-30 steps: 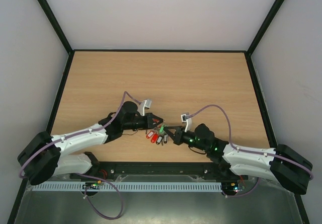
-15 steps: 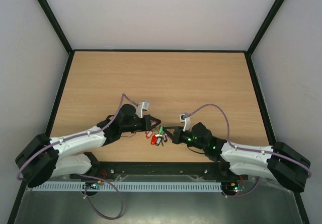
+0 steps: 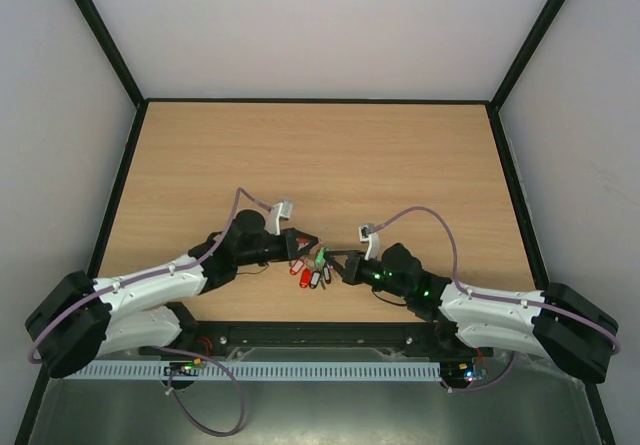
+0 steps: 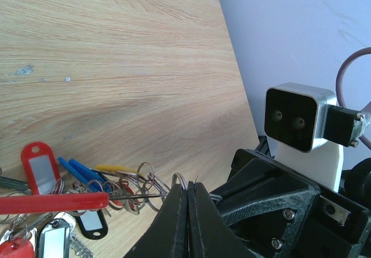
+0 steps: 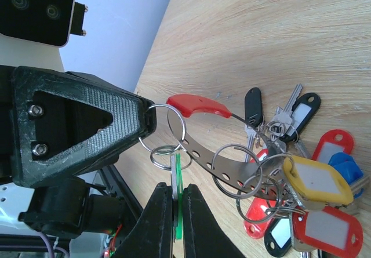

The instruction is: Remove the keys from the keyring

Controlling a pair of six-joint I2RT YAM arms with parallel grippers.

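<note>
Bright, even light; soft shadows, sharp focus.

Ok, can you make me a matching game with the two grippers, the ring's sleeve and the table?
Things:
1. left gripper
2. right gripper
3. sleeve
4. table

Match with:
a. red
b. shut on the green tag
c. wood brown
d. shut on the keyring

Pairs: 1-d, 2-b, 3-a, 4-c
</note>
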